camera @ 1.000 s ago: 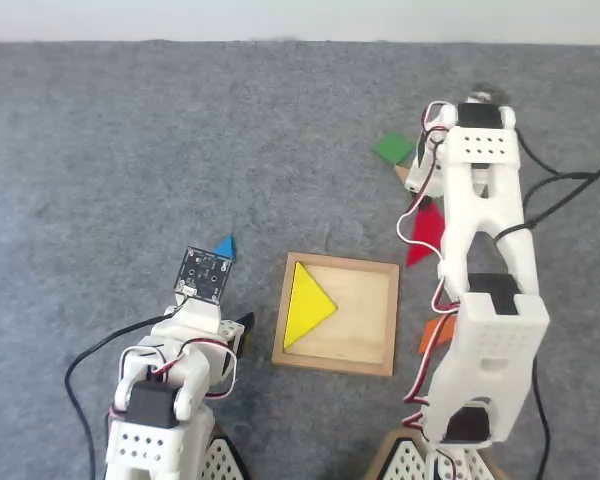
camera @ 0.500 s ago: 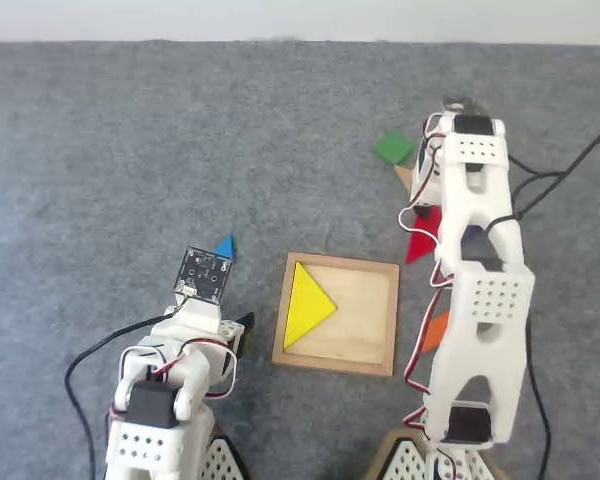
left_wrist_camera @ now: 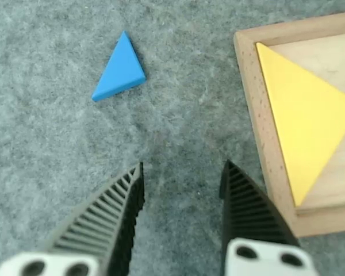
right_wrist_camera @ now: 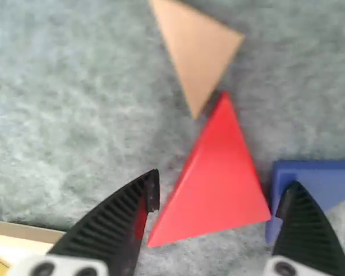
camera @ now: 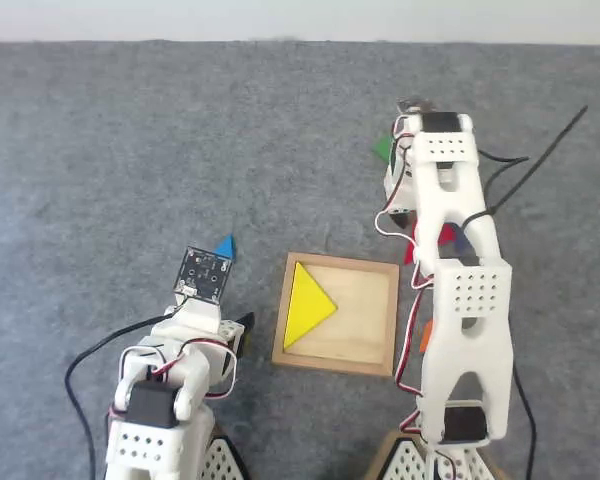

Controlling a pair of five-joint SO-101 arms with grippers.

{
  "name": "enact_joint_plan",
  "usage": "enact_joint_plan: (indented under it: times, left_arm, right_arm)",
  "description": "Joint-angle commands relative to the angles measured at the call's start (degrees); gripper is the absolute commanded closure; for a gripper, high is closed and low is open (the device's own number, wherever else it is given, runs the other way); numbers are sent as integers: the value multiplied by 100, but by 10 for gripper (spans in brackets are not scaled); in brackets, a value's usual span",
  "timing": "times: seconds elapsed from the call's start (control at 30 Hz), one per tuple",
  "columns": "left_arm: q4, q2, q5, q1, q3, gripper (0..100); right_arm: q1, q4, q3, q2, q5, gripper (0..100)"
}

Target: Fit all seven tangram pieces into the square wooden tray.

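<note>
Right gripper (right_wrist_camera: 223,185), jaws apart, straddles the flat red triangle (right_wrist_camera: 213,167) lying near the tray's corner. On closing, we judge it may snag the dark-blue piece (right_wrist_camera: 310,181) just beside. The square wooden tray (camera: 330,361) holds one yellow triangle (camera: 305,305). The left gripper (left_wrist_camera: 181,178) stands open over the grey carpet (camera: 130,150).

Yellow triangle (camera: 305,303), red triangle (right_wrist_camera: 215,181) — grey carpet (camera: 130,150)

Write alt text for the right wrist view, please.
Open right end effector poised over a red triangle on grey carpet. A tan triangle lies near its tip, a dark blue piece beside it, a corner of the wooden tray nearby.
</note>
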Motion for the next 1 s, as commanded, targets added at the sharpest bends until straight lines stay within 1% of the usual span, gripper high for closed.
enact_joint_plan:
  times: [0.0,0.23,0.5,0.67,0.83,0.9,0.97]
  left_arm:
    - [-26,-44,-9,26,-40,793]
    - [-26,-44,-9,26,-40,793]
    - [-26,-44,-9,26,-40,793]
    - [-26,-44,-9,26,-40,793]
    - [-26,-44,-9,26,-40,793]
    - [-26,-44,-9,26,-40,793]
    - [-26,-44,-9,26,-40,793]
  right_arm:
    - [-22,101,-132,-48,70,682]
    - [31,127,730,-127,114,682]
    - [-13,101,809,-127,105,683]
    - [101,-13,914,-119,185,684]
    - [295,-558,1574,-646,158,684]
    - [312,-848,2171,-1138,158,684]
    - [286,-1490,3059,-1727,158,684]
